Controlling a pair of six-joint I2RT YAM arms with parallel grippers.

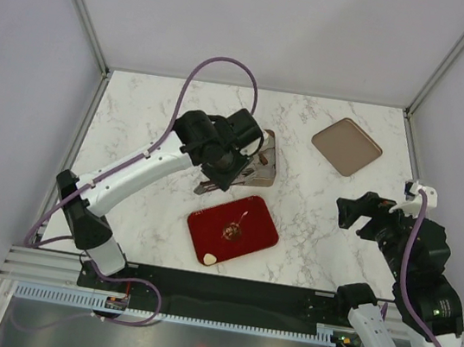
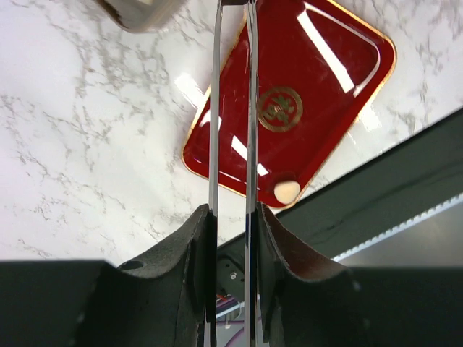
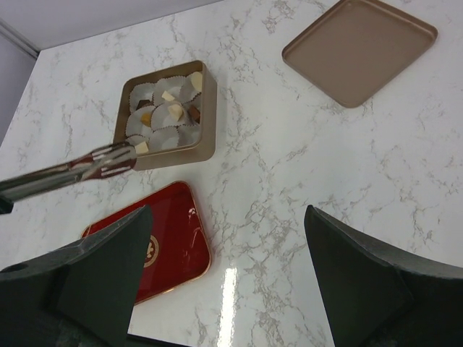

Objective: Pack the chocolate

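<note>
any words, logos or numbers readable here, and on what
Gold round emblem in the middle of the red tray: a character-like sign, too blurred to read.
No legible text on the gold box, the tan lid or the tongs.

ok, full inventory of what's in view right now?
box: one, tan-gold, open, mid-table
paper cups: several, grey-white, inside box
boxed chocolates: several, cream, tan and brown, in the cups; count unclear
loose chocolate: one, cream, near corner of tray
tray: one, red with gold rim, in front of box
lid: one, tan, far right
tongs: one, metal, tips at box
left pincer: shut on tongs
right pincer: open, empty
</note>
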